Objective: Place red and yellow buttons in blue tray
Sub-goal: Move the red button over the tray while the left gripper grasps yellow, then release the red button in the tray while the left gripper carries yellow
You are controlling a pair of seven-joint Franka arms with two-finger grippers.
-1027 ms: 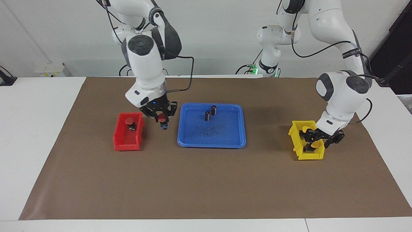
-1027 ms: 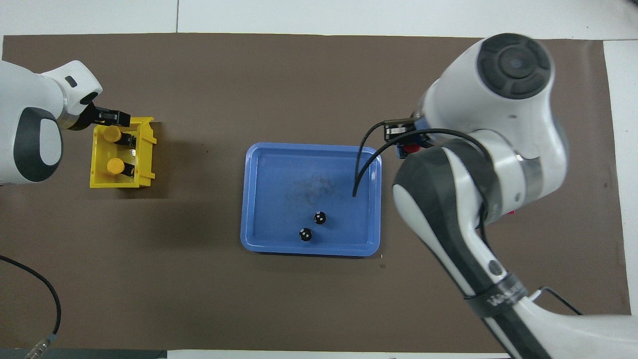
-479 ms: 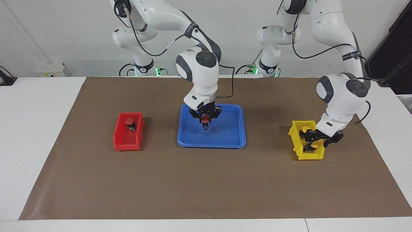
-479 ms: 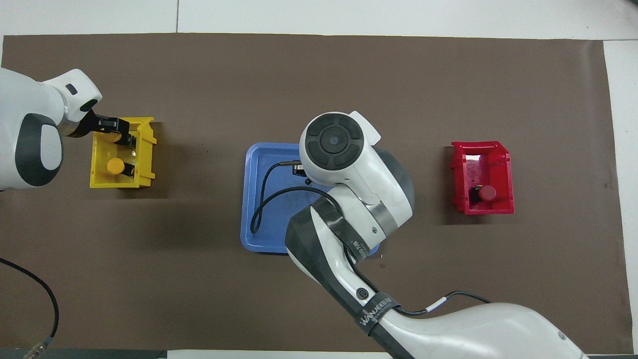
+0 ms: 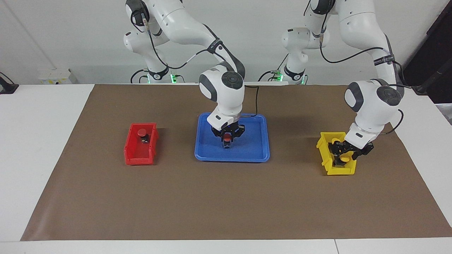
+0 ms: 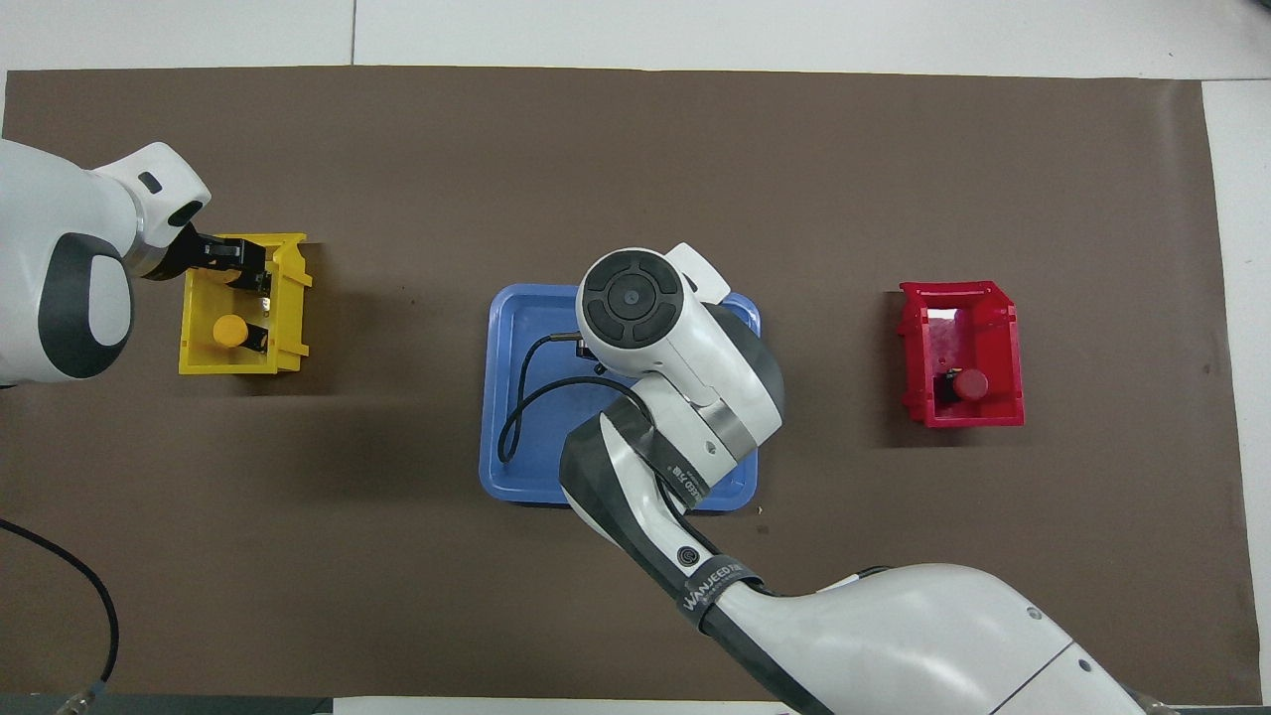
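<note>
Over the middle of the blue tray [image 5: 254, 148], my right gripper [image 5: 227, 138] hangs low with a red-capped button [image 5: 227, 137] between its fingers. The tray sits at the centre of the brown mat.

What could go wrong here, as I judge it: I cannot tell whether the button's black base has met the tray floor. If I am letting go too high, it may tip or roll, since the wide cap makes it top-heavy. My wrist also hides the part of the tray nearer to the robots, so anything standing there could be knocked as I lift away.

At the left arm's end of the table, my left gripper [image 5: 344, 151] is dipped into the yellow bin [image 5: 326, 160]. One yellow-capped button [image 6: 229, 330] lies clear in the bin's half nearer to the robots. Another yellow cap [image 5: 345, 158] shows at my fingertips. The bin is small and deep, so a slanted pull could drag or tip it.

My right jaws are letting go of the red-capped button, narrowly apart around its cap. My left jaws are apart, not closed on the yellow cap.

A second red button [image 5: 142, 133] waits in the red bin [image 5: 136, 155], at the right arm's end.
</note>
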